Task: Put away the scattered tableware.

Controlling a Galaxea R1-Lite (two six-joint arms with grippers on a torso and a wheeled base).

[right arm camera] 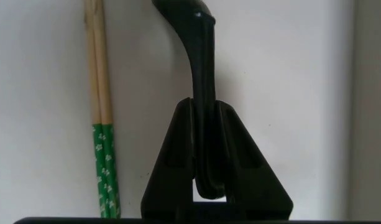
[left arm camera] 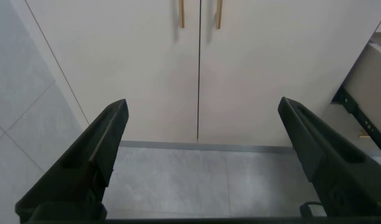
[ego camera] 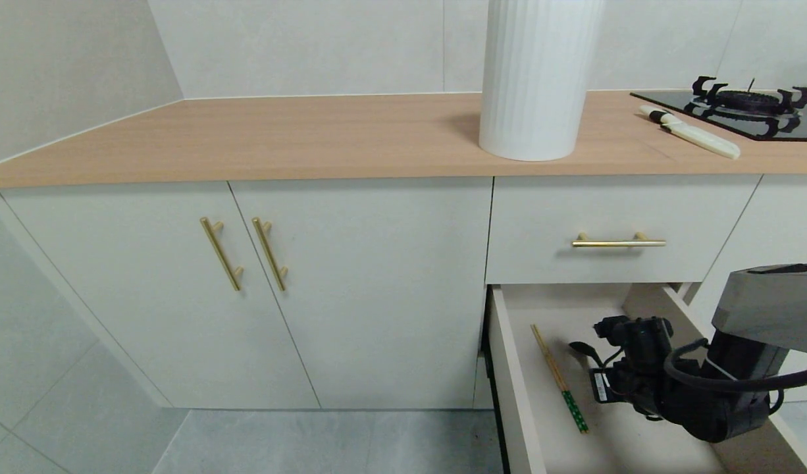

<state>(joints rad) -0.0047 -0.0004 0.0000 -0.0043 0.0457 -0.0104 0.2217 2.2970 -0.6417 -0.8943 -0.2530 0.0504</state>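
A drawer (ego camera: 509, 382) stands pulled out at the lower right of the head view. In it lies a pair of wooden chopsticks (ego camera: 560, 387) with green patterned ends (right arm camera: 102, 162). My right gripper (ego camera: 607, 359) is down inside the drawer, to the right of the chopsticks, shut on the handle of a black spoon (right arm camera: 199, 74). The spoon's bowl (ego camera: 582, 347) points toward the back of the drawer. Whether the spoon touches the drawer floor I cannot tell. My left gripper (left arm camera: 202, 106) hangs open low in front of the cabinet doors (left arm camera: 240, 68), holding nothing.
On the wooden counter (ego camera: 311, 138) stand a tall white ribbed container (ego camera: 535, 79), a white-bladed knife (ego camera: 690, 131) and a black gas hob (ego camera: 752, 105). Above the pulled-out drawer a closed one carries a gold handle (ego camera: 618, 243). Grey tiled floor (ego camera: 278, 441) lies below.
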